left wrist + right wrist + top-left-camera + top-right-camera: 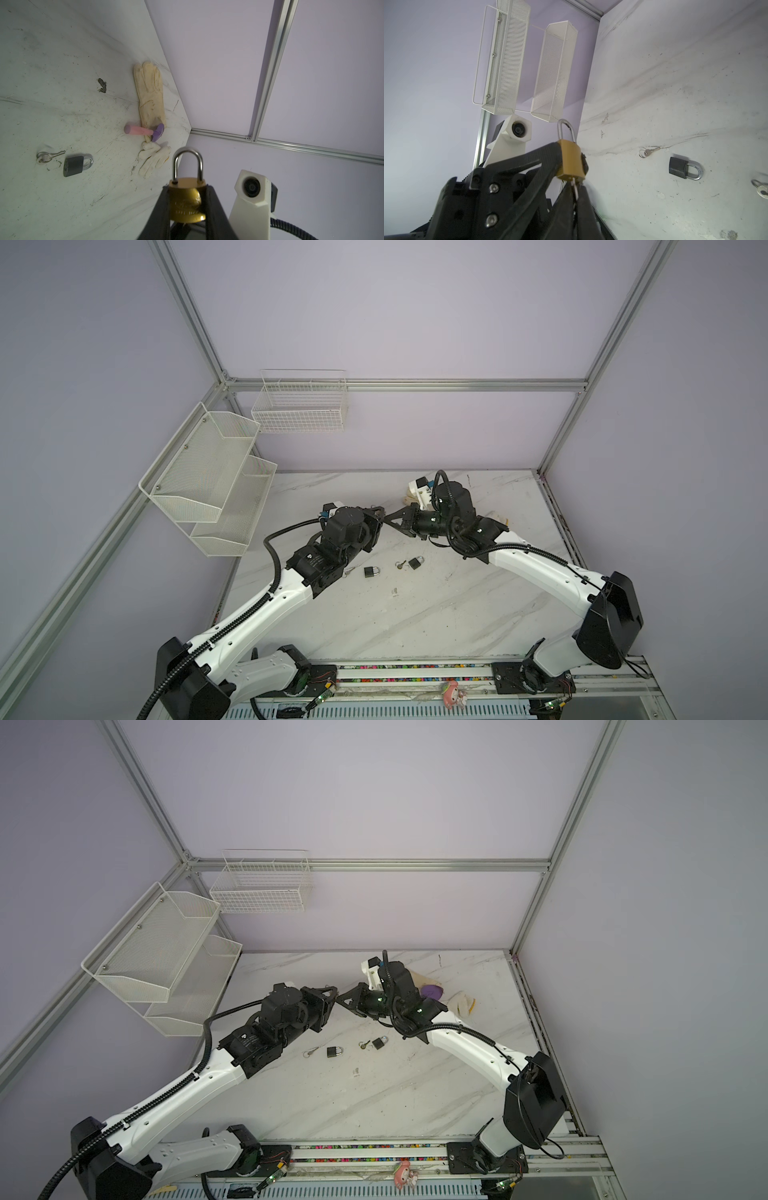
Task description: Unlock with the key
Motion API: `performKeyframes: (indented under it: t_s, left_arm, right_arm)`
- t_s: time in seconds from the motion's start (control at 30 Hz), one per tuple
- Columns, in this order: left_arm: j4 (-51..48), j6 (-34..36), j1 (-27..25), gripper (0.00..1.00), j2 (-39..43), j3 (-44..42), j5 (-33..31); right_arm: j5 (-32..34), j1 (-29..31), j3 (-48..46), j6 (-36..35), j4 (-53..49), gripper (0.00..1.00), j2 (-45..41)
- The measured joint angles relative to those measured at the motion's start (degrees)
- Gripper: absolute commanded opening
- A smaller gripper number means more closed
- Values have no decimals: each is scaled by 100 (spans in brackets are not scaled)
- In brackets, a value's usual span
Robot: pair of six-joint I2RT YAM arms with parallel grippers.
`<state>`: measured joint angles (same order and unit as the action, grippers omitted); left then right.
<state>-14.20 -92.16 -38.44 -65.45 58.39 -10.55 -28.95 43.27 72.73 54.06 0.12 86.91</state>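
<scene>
Clamped by its flat sides, the brass padlock (185, 205) is seen closest to the lens in the left wrist view, gripped firmly between the black fingers (160, 212) of the left gripper (187, 191). Its body is golden, with faint stamped lettering, and its silver shackle (188, 164) is seated in the body at only one leg (so the lock is sprung). In the right wrist view a thin silver key (574, 187) is pinched in the tightly closed right gripper (575, 194), and its blade is met by the underside of the lock body. In both top views the two grippers are brought tip to tip near the middle of the frame, raised above the marbled table (415, 614). Lower in the frame, a dark padlock (372, 571) and a second dark padlock (416, 562) are seen lying on the table, with a loose key (400, 565) just beside the second.
</scene>
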Motion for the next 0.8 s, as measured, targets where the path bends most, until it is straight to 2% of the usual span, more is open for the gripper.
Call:
performKeyframes:
  t_s: [0.07,0.2,0.43,0.57,0.8]
  left_arm:
    - [-39,114,-9,0,-17,46,-11]
    - [-354,468,-63,0,-166,343,7]
    - [-905,1246,-37,0,-107,459,15]
    - [-1281,2096,50,0,-55,459,26]
    - [-1300,4406,81,0,431,398,-22]
  right_arm:
    - [76,7,0,-127,-72,2,-26]
    - [321,26,2,-538,-299,24,-155]
    - [828,13,90,-1429,-728,55,-518]
    - [1056,-39,94,-1864,-940,57,-911]
    - [1451,-125,177,-2559,-1641,63,-1423]
